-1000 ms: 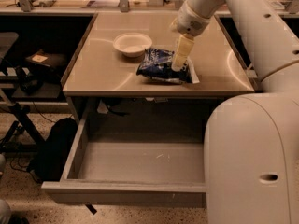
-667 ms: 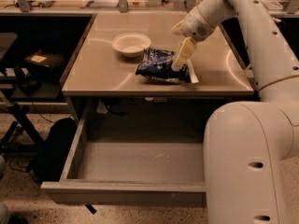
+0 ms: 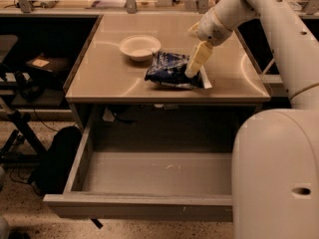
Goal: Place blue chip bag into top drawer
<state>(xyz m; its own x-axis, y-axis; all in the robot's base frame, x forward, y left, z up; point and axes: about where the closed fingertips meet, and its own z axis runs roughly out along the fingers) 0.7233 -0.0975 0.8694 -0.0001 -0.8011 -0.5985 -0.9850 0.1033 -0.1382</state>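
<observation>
The blue chip bag (image 3: 172,69) lies crinkled on the tan table top (image 3: 104,78), near the front edge and just right of the white bowl (image 3: 140,47). Its white edge points right. My gripper (image 3: 195,63) hangs from the white arm, which reaches in from the upper right. The gripper points down onto the right end of the bag and touches it. The bag still rests on the table. The top drawer (image 3: 149,176) is pulled fully out below the table; its flat grey bottom holds nothing.
My white base (image 3: 276,173) fills the lower right, next to the drawer's right side. A black bag (image 3: 55,158) lies on the floor left of the drawer. A dark shelf unit (image 3: 35,63) stands to the left. Metal posts and clutter line the table's far edge.
The arm's wrist has swung right and tilted, and the gripper has come down slightly on the bag's right end. The bag and the drawer have stayed in place.
</observation>
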